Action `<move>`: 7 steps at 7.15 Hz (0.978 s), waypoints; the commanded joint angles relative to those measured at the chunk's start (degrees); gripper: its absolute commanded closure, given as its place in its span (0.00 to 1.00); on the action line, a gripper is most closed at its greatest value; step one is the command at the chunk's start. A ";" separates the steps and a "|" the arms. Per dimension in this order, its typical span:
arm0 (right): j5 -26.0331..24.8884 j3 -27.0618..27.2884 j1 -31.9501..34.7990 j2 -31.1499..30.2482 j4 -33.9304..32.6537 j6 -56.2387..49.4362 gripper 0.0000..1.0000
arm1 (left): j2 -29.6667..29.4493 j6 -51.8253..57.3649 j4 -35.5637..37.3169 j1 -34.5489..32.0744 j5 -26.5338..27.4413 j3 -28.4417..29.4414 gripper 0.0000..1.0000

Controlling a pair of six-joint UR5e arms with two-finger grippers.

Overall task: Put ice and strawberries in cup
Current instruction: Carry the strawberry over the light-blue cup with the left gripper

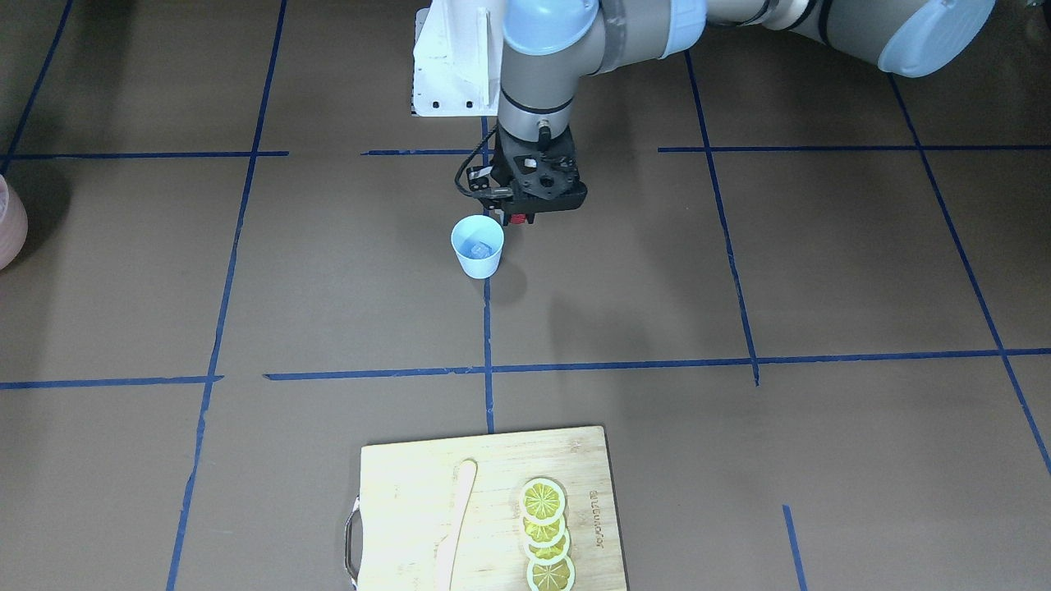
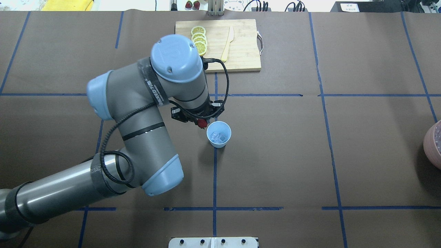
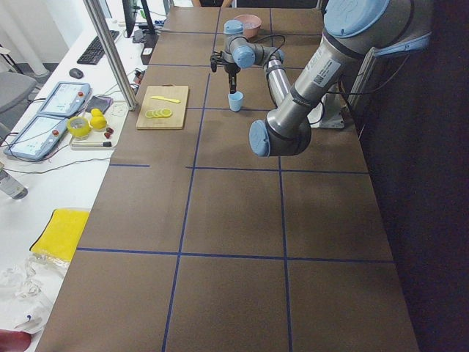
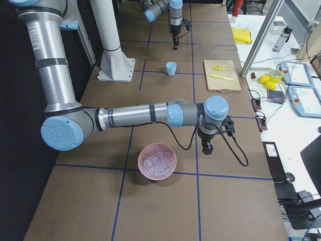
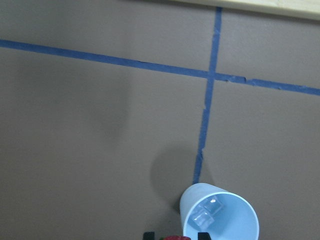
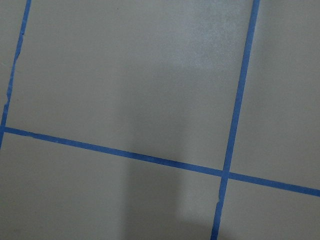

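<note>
As the left claw (image 2: 201, 121) stands: pinching the strawberry (image 2: 202, 123) between its two fingers, above the table (image 2: 310, 155), just beside the cup's left rim and not yet over the mouth.
Cup (image 2: 218, 145): upright, mid-table, touching nothing; ice (image 2: 218, 136) already lies in its bottom.
Step in hand, by my judgement: carry the berry over the mouth and let it go.
Method advised: shift a little rightward until the berry sits over the middle of the mouth, keep the fingers above the rim, then part them. The cup looks light, and a knock on its rim would likely tip it.
Open room: bare table on every side of the cup, with no table edge near it.
Cutting board (image 2: 241, 48): well apart toward the far edge, carrying lemon slices (image 2: 199, 39) and a knife (image 2: 228, 43); out of the path.
Pink bowl (image 2: 430, 141): far right, well apart from the cup.
Right claw (image 4: 206, 147): hangs near the bowl, clear of the cup. Only a side view shows it, so I cannot tell whether it is spread or pressed together.
</note>
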 commanded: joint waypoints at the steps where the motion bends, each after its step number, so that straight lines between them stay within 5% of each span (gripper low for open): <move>1: 0.05 -0.27 0.23 0.05 0.24 0.00 0.01 | -1.88 -1.67 -2.30 1.60 1.06 3.73 1.00; 6: -0.13 -0.27 0.23 0.05 0.51 -0.09 0.01 | -2.60 -2.46 -7.50 3.63 3.08 7.80 0.95; 7: -0.13 -0.27 0.23 0.05 0.42 -0.09 0.01 | -2.60 -2.46 -7.59 3.63 3.08 7.62 0.63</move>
